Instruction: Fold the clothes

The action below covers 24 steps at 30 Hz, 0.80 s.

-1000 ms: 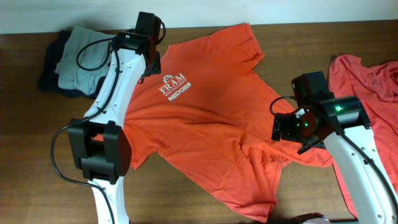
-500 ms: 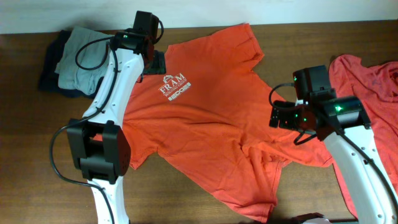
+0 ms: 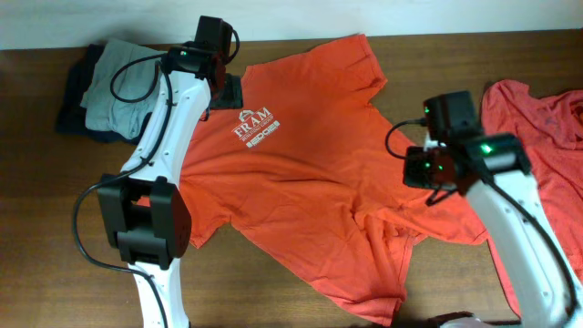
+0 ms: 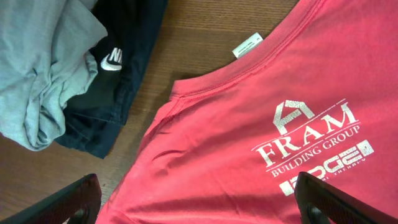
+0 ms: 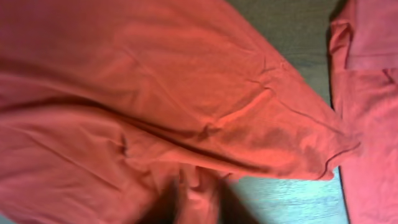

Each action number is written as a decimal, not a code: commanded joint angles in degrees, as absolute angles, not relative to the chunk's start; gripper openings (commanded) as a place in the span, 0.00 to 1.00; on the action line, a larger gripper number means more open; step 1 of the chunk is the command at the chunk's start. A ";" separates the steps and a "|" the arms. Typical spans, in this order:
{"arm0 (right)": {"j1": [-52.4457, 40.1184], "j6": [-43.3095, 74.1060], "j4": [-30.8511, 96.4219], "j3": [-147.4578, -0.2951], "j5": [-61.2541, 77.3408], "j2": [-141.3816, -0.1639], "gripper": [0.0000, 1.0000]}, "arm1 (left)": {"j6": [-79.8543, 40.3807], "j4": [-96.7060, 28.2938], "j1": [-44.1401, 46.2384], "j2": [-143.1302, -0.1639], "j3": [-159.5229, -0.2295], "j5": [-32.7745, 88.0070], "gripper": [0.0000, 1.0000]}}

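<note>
Over the last second the right gripper (image 5: 199, 205) has slid up over the cloth and gone from wide open to nearly closed. Its blurred tips are above the right side of the orange T-shirt (image 3: 301, 164), near the sleeve, holding no cloth. Just beyond it on the outer side, a second T-shirt (image 3: 547, 118) lies crumpled and waiting.

The left gripper (image 4: 199, 205) has let go and now hangs with jaws spread wide, holding nothing. The collar (image 4: 211, 81) is just ahead of it and the logo (image 4: 311, 146) is below, so that end looks settled. Further out is a heap of grey and dark clothes (image 3: 105, 87) on the table (image 3: 55, 228).
</note>
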State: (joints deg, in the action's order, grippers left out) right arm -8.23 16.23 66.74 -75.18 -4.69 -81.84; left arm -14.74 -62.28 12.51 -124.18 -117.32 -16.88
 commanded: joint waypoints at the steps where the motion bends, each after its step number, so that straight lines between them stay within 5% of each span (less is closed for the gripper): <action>1: -7.75 13.72 66.15 -76.03 -5.43 -88.01 0.04 | -14.46 -62.15 12.38 -124.16 -117.27 -16.69 0.99; 11: -6.15 13.78 59.18 -76.53 -10.57 -96.66 0.04 | -14.46 -62.15 12.38 -124.16 -117.27 -16.69 0.99; 22: 11.70 13.89 66.19 -85.47 -7.75 -96.44 0.04 | -14.50 -55.86 12.47 -124.16 -117.27 -16.32 0.99; 23: 13.78 13.93 66.17 -85.47 -7.73 -96.44 0.05 | -14.46 -53.91 12.49 -124.16 -117.27 -15.07 0.99; 24: 15.57 13.96 66.13 -85.47 -7.73 -96.47 0.25 | -14.44 -51.27 12.58 -124.16 -117.27 -13.61 0.99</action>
State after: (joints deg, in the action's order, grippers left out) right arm 10.83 13.98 65.65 -84.47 -7.49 -97.12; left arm -14.72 -55.16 12.53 -124.18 -117.32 -16.49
